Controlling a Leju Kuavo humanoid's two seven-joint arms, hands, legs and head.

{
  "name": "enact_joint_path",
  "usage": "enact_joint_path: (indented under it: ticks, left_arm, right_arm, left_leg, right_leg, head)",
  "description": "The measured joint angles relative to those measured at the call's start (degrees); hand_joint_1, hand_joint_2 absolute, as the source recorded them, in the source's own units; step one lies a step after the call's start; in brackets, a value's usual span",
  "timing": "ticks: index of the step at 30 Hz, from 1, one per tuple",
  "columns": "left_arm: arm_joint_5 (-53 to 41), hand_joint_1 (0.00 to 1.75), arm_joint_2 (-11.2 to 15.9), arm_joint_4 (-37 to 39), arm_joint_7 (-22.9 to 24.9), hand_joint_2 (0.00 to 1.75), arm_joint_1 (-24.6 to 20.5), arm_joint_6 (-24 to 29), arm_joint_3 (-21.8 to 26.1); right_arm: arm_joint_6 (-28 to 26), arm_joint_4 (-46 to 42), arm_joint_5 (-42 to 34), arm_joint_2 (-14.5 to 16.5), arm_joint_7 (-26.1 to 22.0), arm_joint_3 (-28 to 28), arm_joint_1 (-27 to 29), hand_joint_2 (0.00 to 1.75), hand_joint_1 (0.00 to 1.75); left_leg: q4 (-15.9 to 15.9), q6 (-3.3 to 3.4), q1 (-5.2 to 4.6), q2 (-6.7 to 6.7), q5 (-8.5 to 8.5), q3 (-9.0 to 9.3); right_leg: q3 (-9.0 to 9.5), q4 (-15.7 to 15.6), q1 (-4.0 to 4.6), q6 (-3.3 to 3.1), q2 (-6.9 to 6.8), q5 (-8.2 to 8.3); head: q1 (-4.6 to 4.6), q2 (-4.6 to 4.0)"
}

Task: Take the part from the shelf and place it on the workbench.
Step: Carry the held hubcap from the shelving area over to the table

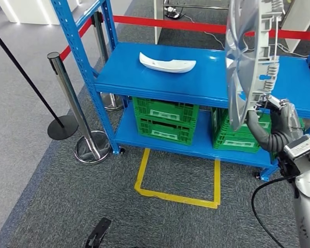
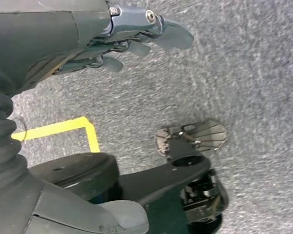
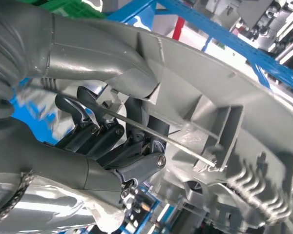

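Right hand (image 1: 280, 121) raised at the right side of the head view, fingers (image 3: 100, 139) clamped on the lower rim of a large silver-grey wheel cover (image 1: 249, 57). Wheel cover held upright and slightly tilted, clear of the blue shelf (image 1: 208, 77), ribbed back side with clips and a thin wire ring showing in the right wrist view. Thumb pressed across one face of the rim, darker fingers curled round the other.

Left hand (image 2: 137, 36) hanging low over grey carpet, fingers loose and apart, grasping nothing. Corner of yellow floor tape (image 2: 88, 129) beneath it.

On the upper shelf board, a white curved trim piece (image 1: 167, 63), lying flat, well apart from the held cover. On the lower board, two stacks of green crates (image 1: 165, 120). Left of the shelf, chrome stanchions (image 1: 70, 98) carrying a red belt (image 1: 165, 23). Yellow tape outline (image 1: 176, 196) on the carpet before the shelf.
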Motion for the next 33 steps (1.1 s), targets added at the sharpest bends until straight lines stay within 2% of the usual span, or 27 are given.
enact_joint_path:
  ticks: [1,3,4,5,6,7,8,10,11,12,14,15,16,18,19,20,21,22,23,24,25,26,28,29,30,31,33]
  left_arm:
    - [0.0,0.0,0.1,0.0,0.0,1.75,0.1,0.0,0.0]
    - [0.0,0.0,0.1,0.0,-0.2,1.75,0.2,0.0,0.0]
    - [0.0,0.0,0.2,0.0,-0.3,1.75,0.1,0.0,0.0]
    - [0.0,0.0,0.2,0.0,-0.3,1.75,0.1,-0.1,0.0]
    - [0.0,0.0,0.2,0.0,-0.4,1.75,0.1,-0.1,0.0]
    - [0.0,0.0,0.3,0.0,-0.5,1.75,0.1,-0.1,0.0]
    - [0.0,0.0,0.3,0.0,-0.5,1.75,0.0,-0.2,0.0]
    - [0.0,0.0,0.5,0.0,-0.7,1.75,-0.1,-0.2,0.0]
    - [0.1,0.0,0.6,0.0,-0.9,1.75,-0.2,-0.2,0.0]
    - [0.1,0.0,0.6,0.0,-1.0,1.75,-0.2,-0.2,0.0]
    - [0.3,0.0,0.6,0.0,-1.3,1.75,-0.1,-0.2,0.0]
    - [0.5,0.0,0.7,0.0,-1.4,1.75,-0.1,-0.2,0.0]
    - [0.7,0.0,0.7,0.0,-1.7,1.75,-0.1,-0.2,0.0]
    - [1.2,0.0,0.8,0.0,-2.1,1.75,-0.2,0.0,0.1]
    - [1.4,0.0,0.8,0.0,-2.2,1.75,-0.2,0.1,0.1]
    - [1.6,0.0,0.8,0.0,-2.2,1.75,-0.2,0.1,0.2]
    - [1.8,0.0,0.8,0.0,-2.2,1.75,-0.2,0.2,0.2]
    - [1.9,0.0,0.8,0.0,-2.2,1.75,-0.1,0.3,0.3]
    - [1.9,0.0,0.8,0.0,-2.2,1.75,-0.1,0.3,0.3]
    - [2.0,0.0,0.9,0.0,-2.2,1.75,-0.1,0.4,0.3]
    - [2.0,0.0,0.9,0.0,-2.2,1.75,-0.1,0.5,0.3]
    - [2.0,0.0,1.0,0.0,-2.2,1.75,-0.1,0.6,0.4]
    - [2.0,0.0,1.1,0.0,-2.2,1.75,0.0,0.8,0.4]
    - [2.0,0.0,1.2,0.0,-2.2,1.75,0.1,0.9,0.4]
    - [2.0,0.0,1.3,0.0,-2.2,1.75,0.1,0.9,0.4]
    - [2.0,0.0,1.3,0.0,-2.2,1.75,0.1,0.9,0.4]
    - [1.9,0.0,1.4,0.0,-2.2,1.75,0.1,0.9,0.4]
  right_arm:
    - [-0.1,-0.3,0.0,0.2,-0.1,-0.1,0.0,1.75,1.75]
    - [-0.3,-0.7,0.0,0.5,-0.4,-0.2,0.1,1.75,1.75]
    - [-0.3,-0.9,0.0,0.7,-0.6,-0.3,0.2,1.75,1.75]
    - [-0.4,-1.0,0.0,0.8,-0.6,-0.4,0.3,1.75,1.75]
    - [-0.4,-1.1,0.0,0.8,-0.6,-0.5,0.4,1.75,1.75]
    - [-0.4,-1.2,0.0,0.9,-0.6,-0.6,0.5,1.75,1.75]
    - [-0.4,-1.4,0.0,0.9,-0.6,-0.6,0.6,1.75,1.75]
    - [-0.4,-1.7,0.0,1.0,-0.6,-0.8,0.7,1.75,1.75]
    - [-0.5,-1.8,-0.1,1.0,-0.6,-0.9,0.7,1.75,1.75]
    - [-0.5,-1.9,-0.1,1.1,-0.7,-0.9,0.8,1.75,1.75]
    - [-0.6,-2.2,-0.2,1.3,-0.7,-1.1,0.8,1.75,1.75]
    - [-0.7,-2.3,-0.2,1.4,-0.6,-1.1,0.7,1.75,1.75]
    - [-0.8,-2.4,-0.2,1.4,-0.6,-1.2,0.5,1.75,1.75]
    - [-1.0,-2.4,-0.2,1.6,-0.2,-1.3,0.0,1.75,1.75]
    - [-1.2,-2.3,-0.1,1.6,0.1,-1.3,-0.3,1.75,1.75]
    - [-1.4,-2.2,0.0,1.7,0.4,-1.2,-0.6,1.75,1.75]
    - [-1.6,-2.0,0.2,1.7,0.6,-1.2,-0.7,1.75,1.75]
    - [-1.9,-1.9,0.3,1.7,0.6,-1.2,-0.9,1.75,1.75]
    - [-2.3,-1.8,0.3,1.7,0.7,-1.2,-1.1,1.75,1.75]
    - [-2.6,-1.7,0.3,1.7,0.9,-1.2,-1.4,1.75,1.75]
    - [-3.1,-1.6,0.3,1.8,1.2,-1.2,-1.8,1.75,1.75]
    - [-3.6,-1.5,0.2,2.0,1.5,-1.2,-2.2,1.75,1.75]
    - [-4.5,-1.2,0.1,2.2,1.7,-1.3,-2.7,1.75,1.75]
    - [-4.8,-1.0,0.0,2.3,1.8,-1.3,-2.8,1.75,1.75]
    - [-5.0,-1.0,0.0,2.4,1.8,-1.4,-2.9,1.75,1.75]
    - [-5.2,-0.9,0.0,2.5,1.8,-1.4,-2.9,1.75,1.75]
    - [-5.4,-0.8,-0.1,2.6,1.9,-1.4,-3.0,1.75,1.75]
  left_leg:
    - [2.5,-0.35,0.13,-0.02,-2.67,-0.73]
    - [10.1,-0.87,0.34,0.0,-8.47,-2.32]
    - [13.5,-0.99,0.41,0.01,-9.94,-2.67]
    - [15.4,-1.0,0.43,0.01,-10.09,-2.35]
    - [15.4,-0.89,0.43,0.01,-9.13,-1.15]
    - [13.4,-0.63,0.4,0.0,-7.7,0.98]
    - [9.7,-0.19,0.32,-0.04,-6.72,4.03]
    - [1.2,0.68,0.05,-0.07,-7.03,10.05]
    - [-1.5,0.95,-0.13,-0.09,-7.61,11.79]
    - [-2.8,1.04,-0.27,-0.07,-7.87,12.38]
    - [-3.4,1.32,-0.21,0.07,-6.89,11.82]
    - [-3.7,1.63,-0.09,0.18,-6.27,11.36]
    - [-3.9,1.93,0.03,0.29,-5.61,10.77]
    - [-3.9,2.32,0.05,0.36,-4.47,9.3]
    - [-3.8,2.33,0.02,0.37,-3.88,8.53]
    - [-3.8,2.29,0.01,0.37,-3.31,7.77]
    - [-3.7,2.2,0.03,0.37,-2.78,7.04]
    - [-3.5,2.05,0.07,0.38,-2.34,6.37]
    - [-3.3,1.87,0.1,0.41,-2.0,5.8]
    - [-2.9,1.65,0.02,0.44,-1.77,5.25]
    - [-2.6,1.39,-0.1,0.49,-1.57,4.79]
    - [-2.2,1.09,-0.23,0.58,-1.33,4.4]
    - [-1.9,0.52,-0.34,0.9,-0.78,3.9]
    - [-1.6,0.22,-0.28,0.96,-0.86,3.68]
    - [-0.8,-0.12,-0.23,0.95,-1.63,3.32]
    - [1.2,-0.49,-0.14,0.86,-3.21,2.54]
    - [8.6,-1.13,0.09,0.7,-7.71,-0.07]
  right_leg:
    - [-0.68,0.0,-0.09,-0.47,-0.08,0.66]
    - [-2.22,0.1,-0.02,-0.85,-0.07,1.96]
    - [-3.09,0.1,0.01,-0.84,-0.05,2.61]
    - [-3.96,0.2,0.05,-0.8,-0.03,3.24]
    - [-4.84,0.3,0.1,-0.72,-0.03,3.85]
    - [-5.68,0.4,0.16,-0.62,-0.01,4.42]
    - [-6.36,0.5,0.21,-0.49,0.01,4.96]
    - [-7.25,0.6,0.37,-0.01,-0.01,5.95]
    - [-7.44,0.5,0.35,0.29,-0.07,6.46]
    - [-7.57,0.4,0.31,0.61,-0.14,7.0]
    - [-8.05,0.3,0.18,1.19,-0.1,7.33]
    - [-8.7,1.2,0.17,1.41,-0.01,6.24]
    - [-9.61,3.1,0.17,1.6,0.09,4.21]
    - [-11.98,10.1,0.1,1.89,0.17,-0.87]
    - [-12.85,13.7,0.08,2.05,0.16,-2.29]
    - [-13.15,16.1,0.07,2.17,0.16,-2.47]
    - [-12.46,16.6,0.05,2.25,0.15,-1.52]
    - [-10.6,14.7,0.01,2.29,0.09,0.05]
    - [-7.84,11.0,-0.04,2.33,-0.2,1.32]
    - [-4.77,6.9,0.04,2.35,-0.69,1.74]
    - [-2.46,3.4,0.12,2.21,-1.12,1.52]
    - [-1.17,1.2,0.22,1.93,-1.42,0.96]
    - [-1.14,0.2,0.31,0.97,-1.18,0.63]
    - [-1.36,0.2,0.25,0.47,-0.96,0.91]
    - [-1.56,0.1,0.17,0.01,-0.78,1.23]
    - [-1.78,0.1,0.08,-0.43,-0.59,1.56]
    - [-2.4,0.1,0.1,-0.89,-0.05,2.11]
  head:
    - [-0.04,0.0]
    - [-0.2,0.0]
    - [-0.22,0.0]
    - [-0.23,0.0]
    - [-0.25,0.0]
    - [-0.25,0.0]
    - [-0.25,0.0]
    - [-0.23,0.0]
    - [-0.22,0.0]
    - [-0.21,0.0]
    - [-0.17,0.0]
    - [-0.08,0.0]
    - [0.03,0.0]
    - [0.18,0.0]
    - [0.18,0.0]
    - [0.17,0.0]
    - [0.19,0.0]
    - [0.18,0.0]
    - [0.19,0.0]
    - [0.23,0.0]
    - [0.22,0.0]
    - [0.26,0.0]
    - [0.25,0.0]
    - [0.27,0.0]
    - [0.22,0.0]
    - [0.21,0.0]
    - [0.16,0.0]
